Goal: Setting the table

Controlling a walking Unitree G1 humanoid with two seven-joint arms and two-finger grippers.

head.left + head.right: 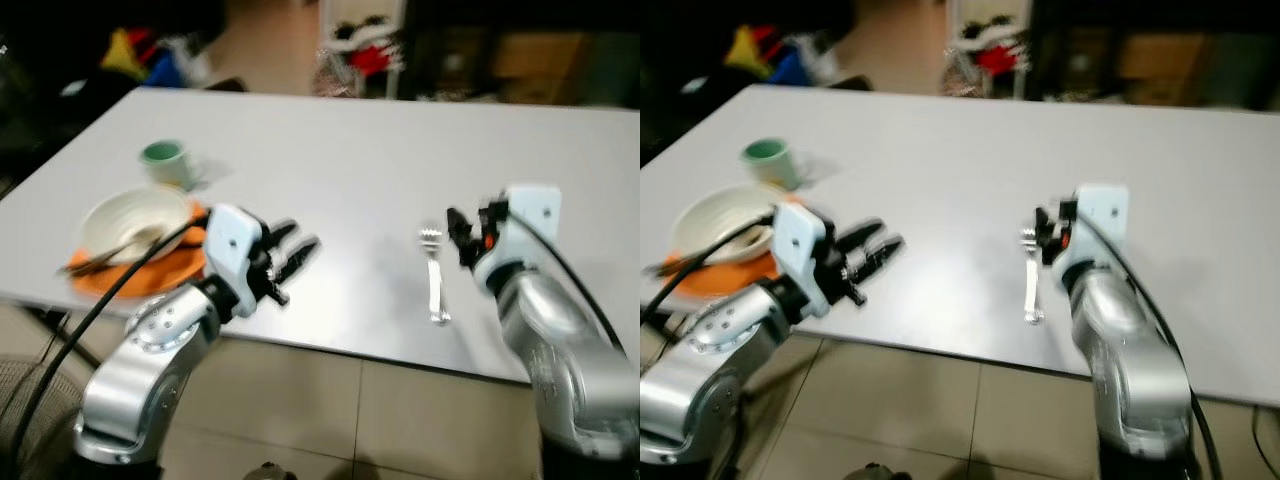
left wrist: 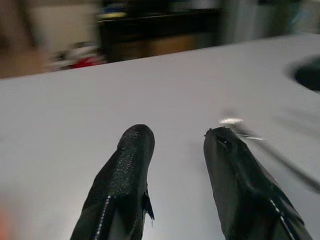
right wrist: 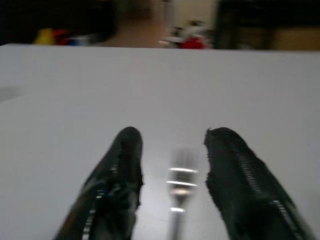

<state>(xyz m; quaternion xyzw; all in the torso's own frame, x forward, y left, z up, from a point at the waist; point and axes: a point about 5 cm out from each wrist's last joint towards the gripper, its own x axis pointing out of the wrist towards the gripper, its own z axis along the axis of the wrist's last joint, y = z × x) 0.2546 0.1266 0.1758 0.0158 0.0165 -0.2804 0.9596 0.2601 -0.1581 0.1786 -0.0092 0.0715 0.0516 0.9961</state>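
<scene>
Fork (image 1: 435,280) on table (image 1: 350,170); bowl (image 1: 135,220), cup (image 1: 165,162) well apart.

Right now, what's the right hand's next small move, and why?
Probably lower the right hand and close on the fork. Its fingers are open with the fork lying flat on the white table between them, not yet touched.

Motion blur softens the bowl (image 1: 135,222), cup (image 1: 164,161) and fork (image 1: 435,280); the fork's handle is cut off in the right wrist view; clutter (image 1: 365,55) beyond the table (image 1: 350,170) is too smeared to identify
</scene>
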